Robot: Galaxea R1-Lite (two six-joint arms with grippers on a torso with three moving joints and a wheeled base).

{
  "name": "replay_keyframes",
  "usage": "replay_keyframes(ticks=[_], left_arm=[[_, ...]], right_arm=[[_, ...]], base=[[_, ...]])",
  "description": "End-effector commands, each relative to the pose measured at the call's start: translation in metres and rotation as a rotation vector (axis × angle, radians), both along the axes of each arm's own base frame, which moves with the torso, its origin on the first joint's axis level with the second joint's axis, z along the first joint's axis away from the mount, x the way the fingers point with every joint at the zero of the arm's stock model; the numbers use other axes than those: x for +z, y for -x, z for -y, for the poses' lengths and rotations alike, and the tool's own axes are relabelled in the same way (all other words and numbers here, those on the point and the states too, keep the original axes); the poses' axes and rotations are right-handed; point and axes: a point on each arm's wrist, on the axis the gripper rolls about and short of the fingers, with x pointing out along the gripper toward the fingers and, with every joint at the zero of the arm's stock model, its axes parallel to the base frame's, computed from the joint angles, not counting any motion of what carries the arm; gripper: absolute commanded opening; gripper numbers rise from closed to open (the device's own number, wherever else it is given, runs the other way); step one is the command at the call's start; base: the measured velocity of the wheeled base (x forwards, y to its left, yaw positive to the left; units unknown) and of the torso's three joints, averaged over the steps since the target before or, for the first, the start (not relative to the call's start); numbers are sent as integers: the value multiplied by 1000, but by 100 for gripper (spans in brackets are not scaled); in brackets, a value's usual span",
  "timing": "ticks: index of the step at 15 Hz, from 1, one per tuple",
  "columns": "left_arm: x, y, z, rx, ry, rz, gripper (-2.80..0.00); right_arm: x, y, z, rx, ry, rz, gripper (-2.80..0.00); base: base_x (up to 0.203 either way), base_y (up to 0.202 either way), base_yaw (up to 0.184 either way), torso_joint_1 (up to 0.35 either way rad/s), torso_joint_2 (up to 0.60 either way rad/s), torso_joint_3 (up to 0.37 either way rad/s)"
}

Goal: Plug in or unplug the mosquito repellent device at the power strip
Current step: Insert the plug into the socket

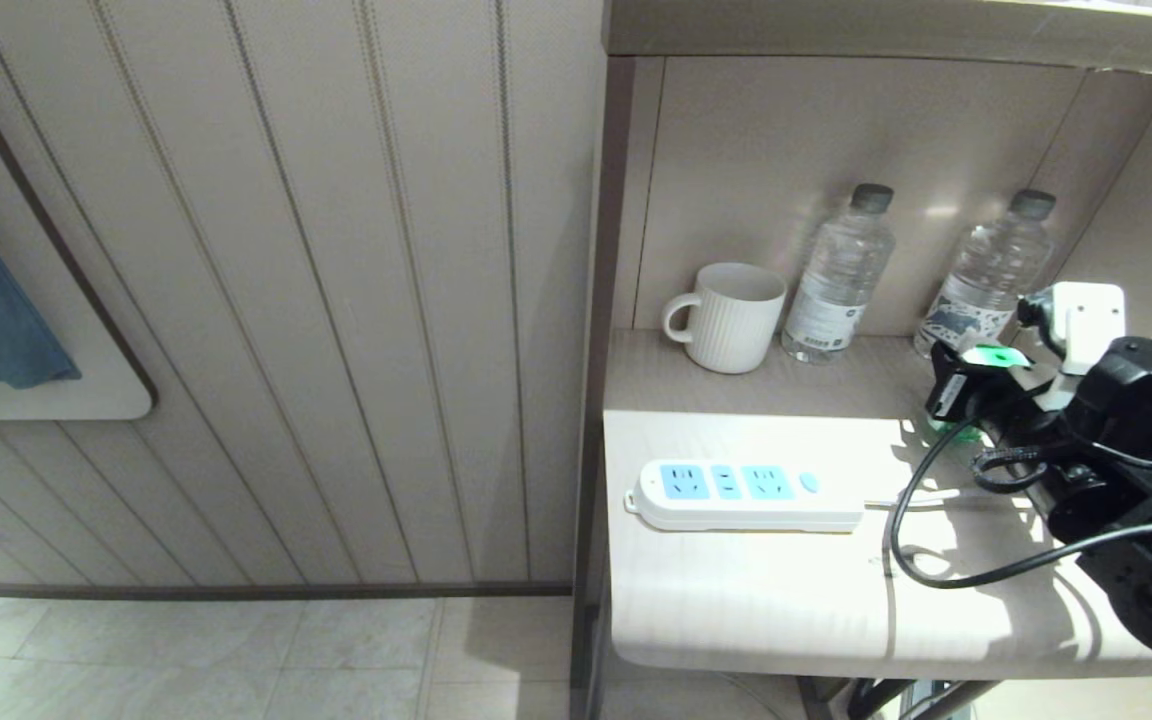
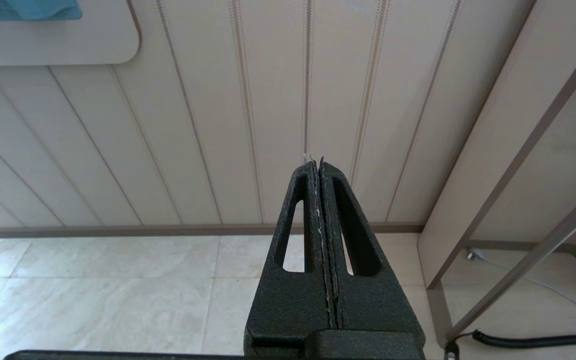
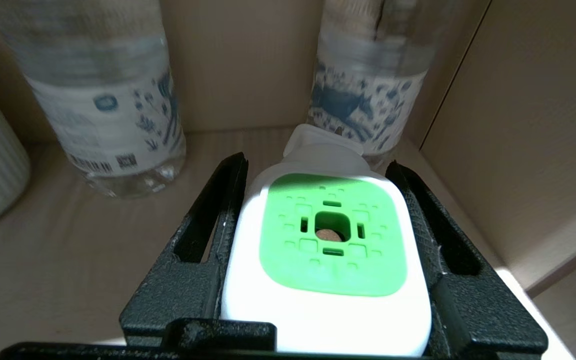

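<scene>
Two black fingers of the right claw squeeze the mosquito repellent device; the left claw is shut, empty.

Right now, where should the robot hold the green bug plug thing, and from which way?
By the two flat white sides of the mosquito repellent device, coming from above its green top. The right hand already does this: one finger presses each side, leaving the far white end, toward the water bottles, uncovered.
</scene>
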Motion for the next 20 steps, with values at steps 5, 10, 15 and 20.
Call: replay_keyframes(ticks=[5, 10, 15, 20], left_arm=[[0, 0, 0, 0, 1, -2, -280], [0, 0, 0, 0, 0, -2, -280], [0, 0, 0, 0, 0, -2, -280], [0, 0, 0, 0, 0, -2, -280]], right_arm=[[88, 103, -10, 86, 13, 38, -280], [144, 178, -19, 270, -44, -268, -280], [181, 207, -26, 406, -150, -513, -280], [176, 188, -51, 484, -51, -725, -280]], base=[[0, 0, 0, 0, 0, 0], [0, 0, 0, 0, 0, 0], [0, 0, 0, 0, 0, 0], [0, 0, 0, 0, 0, 0]])
